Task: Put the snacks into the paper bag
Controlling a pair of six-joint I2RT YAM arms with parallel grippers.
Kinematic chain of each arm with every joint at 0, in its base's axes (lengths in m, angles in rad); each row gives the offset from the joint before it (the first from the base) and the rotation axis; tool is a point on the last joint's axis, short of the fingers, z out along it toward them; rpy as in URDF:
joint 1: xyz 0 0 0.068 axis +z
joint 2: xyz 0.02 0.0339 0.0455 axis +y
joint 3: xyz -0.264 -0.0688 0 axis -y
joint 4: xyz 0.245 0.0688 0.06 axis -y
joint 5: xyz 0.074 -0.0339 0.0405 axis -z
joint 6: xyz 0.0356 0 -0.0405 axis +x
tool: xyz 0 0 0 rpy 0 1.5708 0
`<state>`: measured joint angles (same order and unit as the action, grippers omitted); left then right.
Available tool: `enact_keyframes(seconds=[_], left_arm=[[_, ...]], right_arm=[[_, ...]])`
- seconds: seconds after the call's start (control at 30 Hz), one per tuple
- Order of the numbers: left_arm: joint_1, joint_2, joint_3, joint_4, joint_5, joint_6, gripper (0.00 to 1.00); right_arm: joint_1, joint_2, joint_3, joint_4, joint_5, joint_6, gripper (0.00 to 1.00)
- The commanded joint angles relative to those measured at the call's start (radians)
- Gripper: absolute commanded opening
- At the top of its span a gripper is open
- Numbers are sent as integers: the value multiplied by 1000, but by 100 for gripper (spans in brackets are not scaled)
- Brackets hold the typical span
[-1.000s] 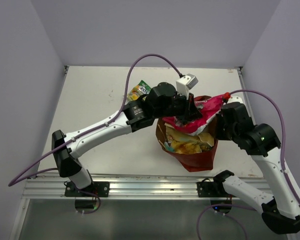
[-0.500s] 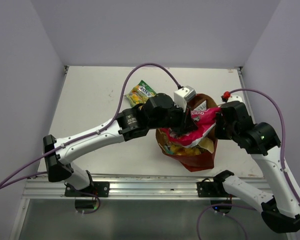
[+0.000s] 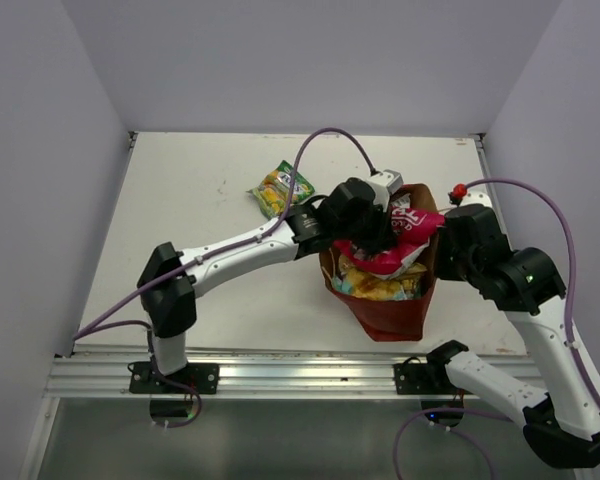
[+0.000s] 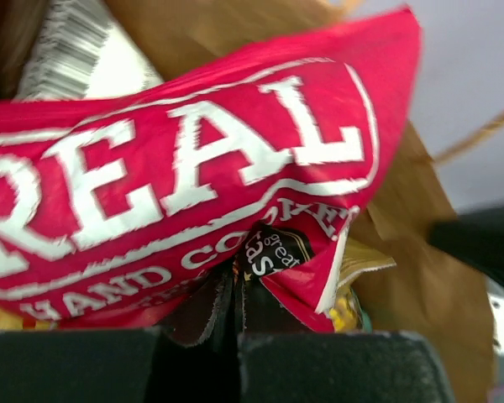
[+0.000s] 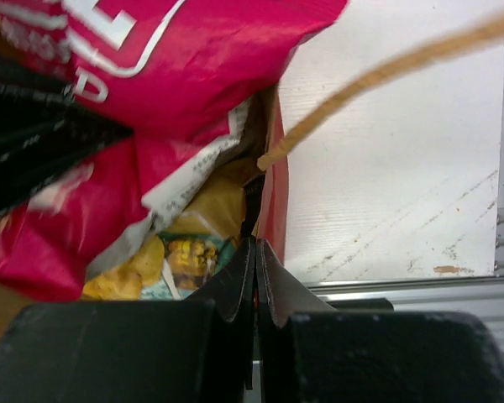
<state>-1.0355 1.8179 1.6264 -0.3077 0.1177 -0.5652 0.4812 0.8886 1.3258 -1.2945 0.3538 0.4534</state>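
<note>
In the mouth of the reddish-brown paper bag (image 3: 390, 318), the crinkly pink-red "REAL" foil packet (image 3: 405, 240) sits half in, on other snacks (image 3: 375, 285).
The left gripper (image 4: 235, 290) pinches the packet's edge tight; the right gripper (image 5: 254, 252) is clamped on the bag's rim. Best to push down gently, then let go. The small green-yellow packet (image 3: 283, 188) lies on the white table (image 3: 200, 230), well apart.
</note>
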Motion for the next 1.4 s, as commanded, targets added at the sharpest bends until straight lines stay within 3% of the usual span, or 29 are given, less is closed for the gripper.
enact_keyframes(seconds=[0.0,0.17,0.4,0.5,0.6,0.7,0.73,0.8,0.93,1.07,1.17,1.23,1.27,1.37], left_arm=[[35,116,85,-94,-50,4,0],[34,274,257,-332,-111,-10,0],[-29,363,490,-591,-165,93,0],[-69,373,581,-636,-220,108,0],[-92,299,555,-556,-259,114,0],[-93,149,466,-416,-299,137,22],[-93,123,422,-384,-321,146,40],[-93,71,391,-328,-349,168,59],[-92,43,395,-301,-383,191,68],[-92,-9,351,-236,-417,186,68],[-84,-95,259,-168,-608,154,73],[6,-117,218,-218,-642,56,75],[134,-114,198,-232,-612,6,75],[335,-37,164,-289,-526,-19,75]], right_arm=[[-1,-19,55,-26,30,13,0],[-1,-19,66,-35,45,14,0],[-1,-8,61,-25,48,16,0],[-1,-5,58,-19,50,11,0],[-1,-7,52,-17,48,13,0],[-1,-10,50,-15,50,14,0],[-1,-11,50,-15,50,14,0],[-1,-10,50,-17,50,14,0],[-1,-10,46,-15,50,13,0],[-1,-14,38,-12,45,18,0],[-1,-16,36,-14,47,21,0],[-1,-19,35,-14,45,22,0],[-1,-19,35,-15,43,22,0],[-1,-17,38,-19,45,21,0]])
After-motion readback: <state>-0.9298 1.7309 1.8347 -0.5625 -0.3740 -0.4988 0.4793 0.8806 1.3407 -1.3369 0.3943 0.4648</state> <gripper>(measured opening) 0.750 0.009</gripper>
